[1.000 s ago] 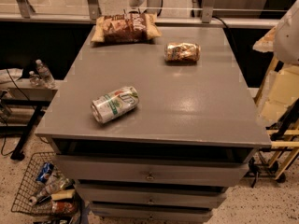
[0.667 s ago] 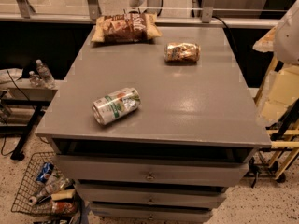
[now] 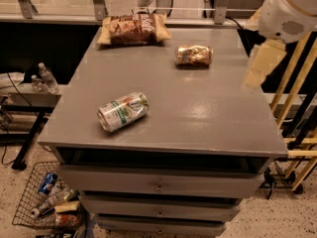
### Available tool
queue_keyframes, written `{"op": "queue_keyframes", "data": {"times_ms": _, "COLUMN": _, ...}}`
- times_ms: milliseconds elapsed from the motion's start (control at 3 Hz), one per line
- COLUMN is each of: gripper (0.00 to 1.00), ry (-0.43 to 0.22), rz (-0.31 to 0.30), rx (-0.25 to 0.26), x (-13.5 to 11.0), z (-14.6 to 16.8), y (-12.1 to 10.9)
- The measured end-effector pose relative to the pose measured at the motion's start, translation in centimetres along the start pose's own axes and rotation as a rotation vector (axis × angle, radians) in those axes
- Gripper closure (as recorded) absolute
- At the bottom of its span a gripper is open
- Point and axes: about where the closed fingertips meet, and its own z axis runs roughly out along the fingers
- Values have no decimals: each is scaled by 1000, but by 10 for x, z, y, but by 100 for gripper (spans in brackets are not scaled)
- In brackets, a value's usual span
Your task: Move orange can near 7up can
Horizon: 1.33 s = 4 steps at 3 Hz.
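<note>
The orange can [image 3: 193,55] lies on its side at the back right of the grey cabinet top [image 3: 198,113]. Its label is shiny golden-orange and tan. The 7up can [image 3: 123,111] lies on its side at the front left, white and silver with green lettering. The two cans are well apart. My gripper [image 3: 258,66] hangs from the white arm [image 3: 290,9] above the right edge of the top. It is to the right of the orange can and a little nearer the front, not touching it.
A brown chip bag [image 3: 133,29] lies at the back of the top. Drawers [image 3: 158,187] are under the top. A wire basket [image 3: 47,202] of bottles and cans stands on the floor at the left. Yellow frames [image 3: 297,133] stand at the right.
My arm has swung in from the right and now reaches over the right edge of the top. The cans and the bag have not moved.
</note>
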Motion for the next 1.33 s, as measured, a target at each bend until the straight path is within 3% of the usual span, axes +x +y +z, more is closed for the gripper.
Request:
{"op": "queue_keyframes", "data": {"times_ms": 333, "gripper": 0, "ry": -35, "rz": -15, "rx": 53, "x": -16, "z": 37, "y": -43}}
{"op": "queue_keyframes", "data": {"times_ms": 667, "gripper": 0, "ry": -101, "rz": 19, "rx": 89, "x": -33, "z": 79, "y": -77}}
{"op": "queue_keyframes", "data": {"times_ms": 1000, "gripper": 0, "ry": -139, "rz": 34, "rx": 61, "x": -49, "z": 122, "y": -101}}
{"op": "queue_keyframes", "data": {"times_ms": 1333, "gripper": 0, "ry": -144, "rz": 39, "rx": 59, "x": -49, "z": 129, "y": -106}}
